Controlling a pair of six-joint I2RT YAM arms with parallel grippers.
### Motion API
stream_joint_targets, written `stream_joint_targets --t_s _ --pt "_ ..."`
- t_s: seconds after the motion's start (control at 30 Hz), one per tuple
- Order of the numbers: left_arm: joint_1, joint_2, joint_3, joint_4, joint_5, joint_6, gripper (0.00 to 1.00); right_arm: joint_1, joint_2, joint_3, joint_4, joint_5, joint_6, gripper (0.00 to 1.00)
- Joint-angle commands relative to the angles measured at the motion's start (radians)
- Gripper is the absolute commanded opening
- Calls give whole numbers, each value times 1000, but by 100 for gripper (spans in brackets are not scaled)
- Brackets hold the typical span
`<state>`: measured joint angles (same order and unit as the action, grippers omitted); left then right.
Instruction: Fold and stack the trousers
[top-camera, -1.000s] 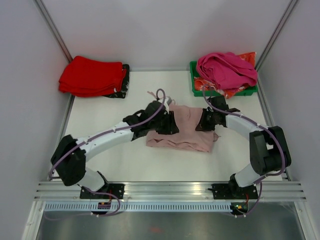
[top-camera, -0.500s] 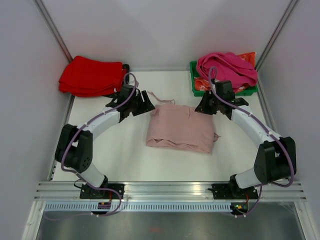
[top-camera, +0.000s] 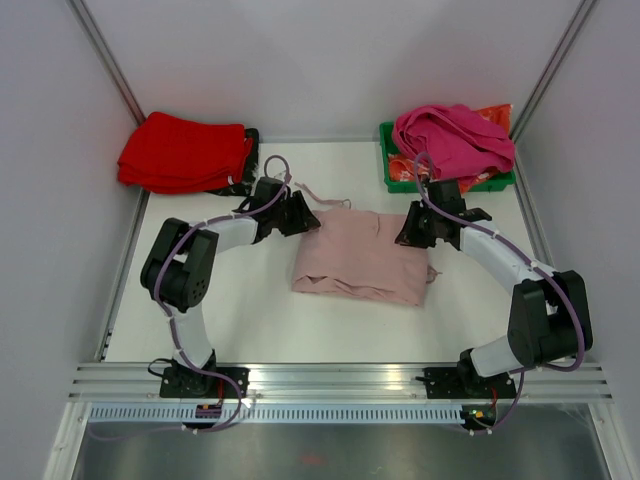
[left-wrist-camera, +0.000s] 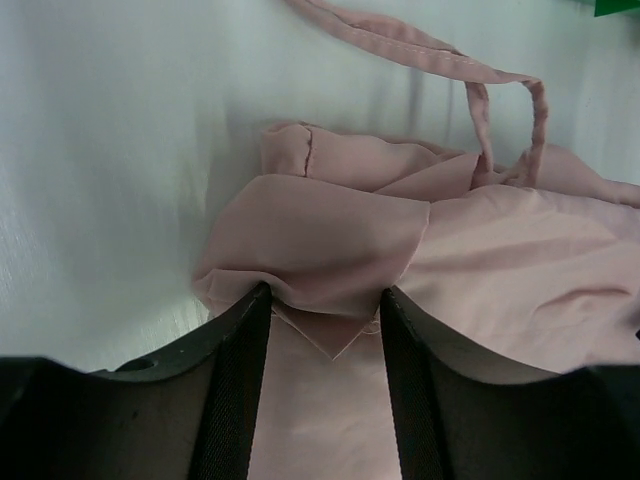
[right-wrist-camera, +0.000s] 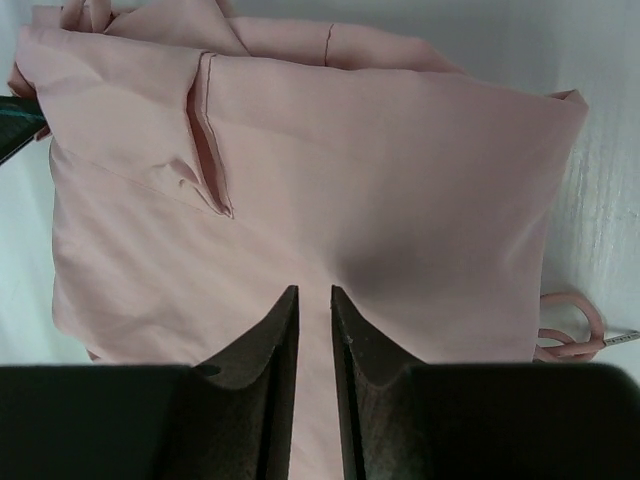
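Since half a second ago, my left arm has dropped back onto the cloth and my right has risen a little. My left claw (left-wrist-camera: 323, 300) is open, fingers spread around the rumpled far-left corner of the trousers (top-camera: 360, 262), cloth between the jaws but not yet pinched. My right claw (right-wrist-camera: 313, 292) is all but closed, only a slit between the fingers and nothing caught in it, tips low over the far-right part of the top layer. The trousers are a folded rectangle mid-table (top-camera: 230, 310), same spot as before, with a drawstring cord (left-wrist-camera: 480, 75) trailing off the far edge. Read: last fold held and I'm re-gripping, probably for another fold or a carry to the red stack (top-camera: 180, 150) far left. Risks: loose cord, and the left corner's layers bunching on closure.
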<state>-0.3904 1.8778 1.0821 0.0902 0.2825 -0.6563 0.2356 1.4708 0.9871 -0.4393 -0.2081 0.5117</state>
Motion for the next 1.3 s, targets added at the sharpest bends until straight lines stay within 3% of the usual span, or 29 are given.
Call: stream_joint_targets --t_s 0.0,0.17,0.27,0.3,0.4,0.43,0.57,0.83,1.03,1.27 --pt "-5 46 64 51 -20 33 54 1 -6 -5 17 29 8 25" --pt "-5 37 117 -18 -43 89 59 -4 -30 13 -22 56 -2 25" --pt "-5 -69 107 -67 -28 133 69 -25 -64 44 -55 62 -10 30" --pt "-5 -104 89 -90 -26 150 77 -48 -85 44 -62 61 -9 34" --pt "-5 -236 32 -154 -34 217 93 -96 -116 22 -67 52 -15 61" --pt "-5 -264 12 -173 -42 240 96 -125 -136 9 -67 44 -22 75" --pt "-5 -367 -126 -162 -33 247 100 -180 -178 -101 -38 42 -51 94" --pt "-5 -332 -312 58 64 172 100 -211 -193 -387 331 -143 -32 98" --pt "-5 -243 -344 177 75 162 100 -211 -112 -418 532 -206 -26 98" --pt "-16 -115 -323 299 121 115 99 -187 45 -455 646 -241 30 98"
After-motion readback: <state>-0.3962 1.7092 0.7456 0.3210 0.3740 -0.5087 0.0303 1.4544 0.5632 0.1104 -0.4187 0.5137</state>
